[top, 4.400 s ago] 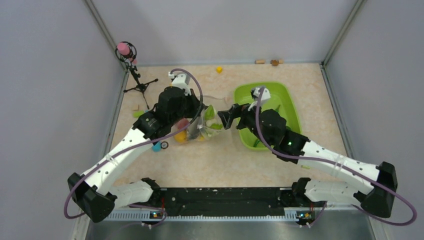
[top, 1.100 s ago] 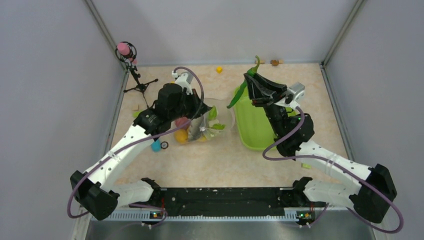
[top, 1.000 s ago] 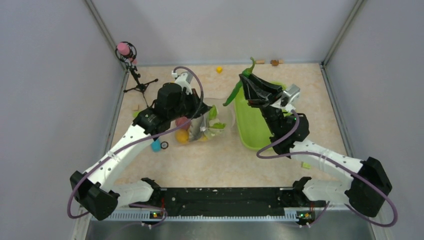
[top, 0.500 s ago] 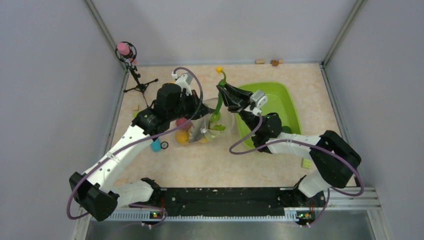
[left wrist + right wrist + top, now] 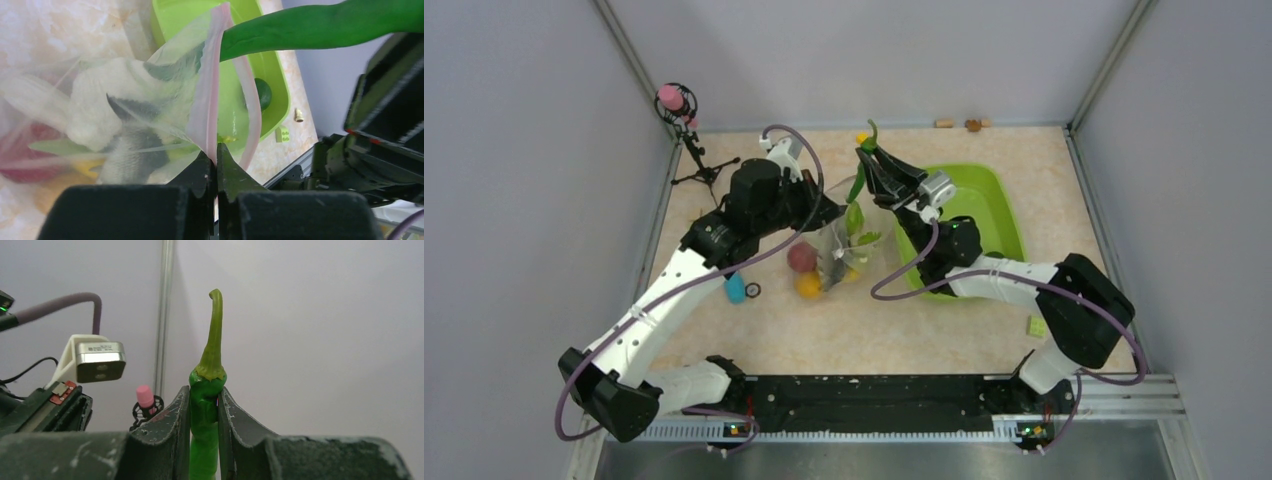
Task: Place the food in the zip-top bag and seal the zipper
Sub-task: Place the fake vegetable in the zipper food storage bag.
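1. We saw the left gripper (image 5: 216, 151) pinched fully closed on the pink zipper (image 5: 206, 95) of the zip-top bag (image 5: 839, 250), holding its mouth edge up.
2. The right gripper (image 5: 204, 396) was clamped on a long green chilli (image 5: 212, 360), stem upward, its lower end at the bag's mouth.
3. Inside the bag lay a red tomato (image 5: 801, 257), an orange piece (image 5: 808, 286) and white cauliflower (image 5: 100, 120).
4. The lime-green tray (image 5: 989, 190) sat just right of the bag.

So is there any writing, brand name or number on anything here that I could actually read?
No text reads clearly in any view.
Dark print on the label of the silver box, right wrist view: too blurred to read.
Small red tag just below that box: too small to read.
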Controlling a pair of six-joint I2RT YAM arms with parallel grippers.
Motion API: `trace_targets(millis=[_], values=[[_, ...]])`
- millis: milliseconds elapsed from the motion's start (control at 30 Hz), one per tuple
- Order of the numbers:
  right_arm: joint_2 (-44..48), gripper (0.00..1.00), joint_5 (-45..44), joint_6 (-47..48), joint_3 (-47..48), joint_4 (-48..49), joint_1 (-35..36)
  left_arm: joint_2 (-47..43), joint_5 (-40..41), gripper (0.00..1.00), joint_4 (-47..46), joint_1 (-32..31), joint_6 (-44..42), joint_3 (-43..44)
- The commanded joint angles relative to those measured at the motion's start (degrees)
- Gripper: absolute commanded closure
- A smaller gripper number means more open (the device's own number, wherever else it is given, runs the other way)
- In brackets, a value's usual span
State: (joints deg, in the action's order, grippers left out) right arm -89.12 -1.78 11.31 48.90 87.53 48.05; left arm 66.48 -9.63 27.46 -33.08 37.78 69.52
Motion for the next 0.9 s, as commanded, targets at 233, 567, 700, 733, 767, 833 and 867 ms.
trace_targets(millis=[233,567,700,733,767,833,867], values=[[-7.10,1.00,-10.97,-6.50,7.50,11.25,1.74,-4.21,0.85,1.00,-5.51,0.07,2.51,3.95],[-5.56,0.83,-11.48,-5.37,-2.95,11.18,7.14,-4.82,3.81,1.00,-6.85,0.37,3.51,1.10],[-5.79,0.77,-15.36,-6.58,-4.23,11.11,7.54,-5.29,3.29,1.00,-7.50,0.34,3.66,0.64],[-5.78,0.74,-15.48,-6.63,-4.48,11.07,7.55,-5.38,3.28,1.00,-7.51,0.38,3.64,0.59],[-5.59,0.72,-15.26,-6.76,-4.78,10.84,7.50,-5.56,3.35,1.00,-7.51,0.42,3.68,0.49],[-4.80,0.69,-14.79,-7.00,-5.03,9.20,7.49,-5.80,3.59,1.00,-7.51,0.42,3.69,0.25],[-3.93,0.67,-14.81,-7.23,-5.05,7.34,7.49,-5.97,3.69,1.00,-7.51,0.41,3.59,0.16]])
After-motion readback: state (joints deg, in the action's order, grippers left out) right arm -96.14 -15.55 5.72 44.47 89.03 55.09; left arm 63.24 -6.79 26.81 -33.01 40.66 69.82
